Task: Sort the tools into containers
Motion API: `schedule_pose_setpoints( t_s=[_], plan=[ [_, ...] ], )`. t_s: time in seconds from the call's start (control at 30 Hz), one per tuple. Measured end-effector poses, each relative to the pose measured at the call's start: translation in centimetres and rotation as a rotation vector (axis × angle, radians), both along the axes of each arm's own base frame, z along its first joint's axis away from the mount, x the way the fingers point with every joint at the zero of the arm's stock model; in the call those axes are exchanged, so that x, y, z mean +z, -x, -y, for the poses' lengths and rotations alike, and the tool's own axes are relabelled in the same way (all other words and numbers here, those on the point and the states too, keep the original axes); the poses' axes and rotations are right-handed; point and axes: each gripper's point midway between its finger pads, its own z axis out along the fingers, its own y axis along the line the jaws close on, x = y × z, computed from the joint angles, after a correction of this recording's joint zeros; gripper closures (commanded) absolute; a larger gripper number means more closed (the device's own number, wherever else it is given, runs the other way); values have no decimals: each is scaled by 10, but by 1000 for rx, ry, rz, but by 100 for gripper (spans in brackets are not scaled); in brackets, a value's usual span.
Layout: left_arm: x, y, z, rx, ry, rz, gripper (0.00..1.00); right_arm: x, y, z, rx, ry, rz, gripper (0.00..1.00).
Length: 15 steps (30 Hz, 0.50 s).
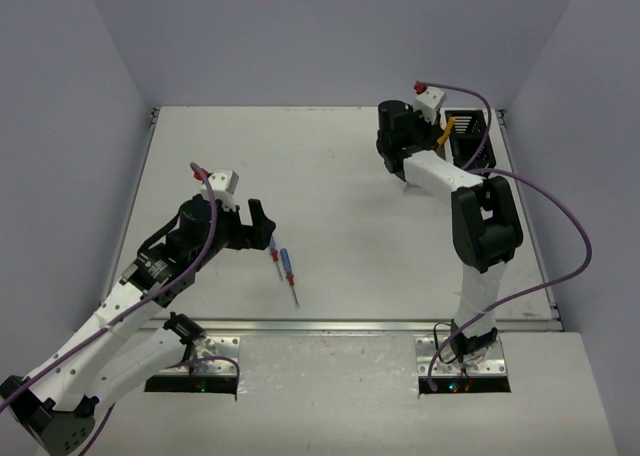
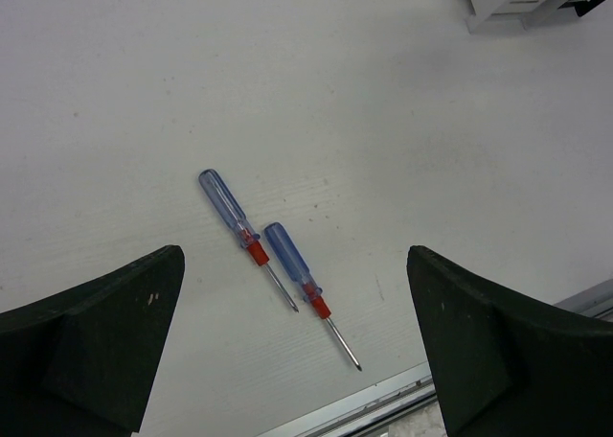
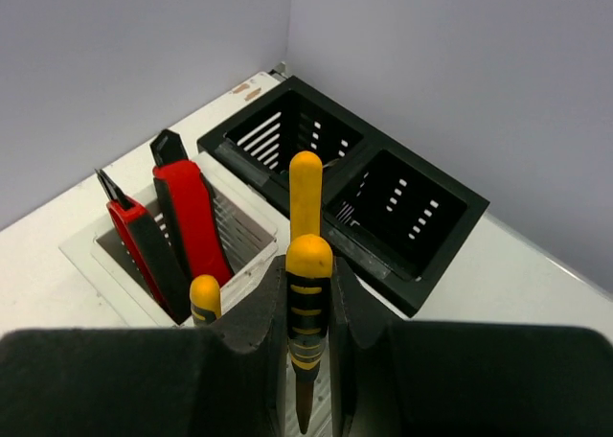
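Observation:
Two thin blue-and-red-handled screwdrivers [image 1: 272,248] [image 1: 288,269] lie side by side on the table near the front edge. They also show in the left wrist view [image 2: 230,207] [image 2: 290,257]. My left gripper [image 1: 256,226] is open and empty, just left of and above them. My right gripper [image 3: 309,269] is shut on one handle of yellow-handled pliers [image 3: 309,293] and holds them upright over the white bin [image 3: 251,210]. That bin holds two red utility knives [image 3: 193,217] [image 3: 129,231] and another yellow handle [image 3: 204,298]. The black bin [image 3: 433,257] stands behind it, and its two compartments look empty.
The bins stand in the far right corner by the grey walls [image 3: 144,63]; the black bin [image 1: 468,141] shows there in the top view. A metal rail [image 1: 350,325] runs along the table's front edge, close to the screwdriver tips.

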Motion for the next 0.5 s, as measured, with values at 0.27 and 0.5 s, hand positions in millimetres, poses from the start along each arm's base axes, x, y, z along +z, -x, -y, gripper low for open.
schedule_pose_setpoints(
  t_s=[0.27, 0.5],
  plan=[
    [-3, 0, 1, -5, -3, -9, 0, -17, 12, -7, -36, -49, -16, 8],
    [-5, -1, 1, 1, -11, -17, 0, -13, 14, -13, -30, -123, -27, 1]
  ],
)
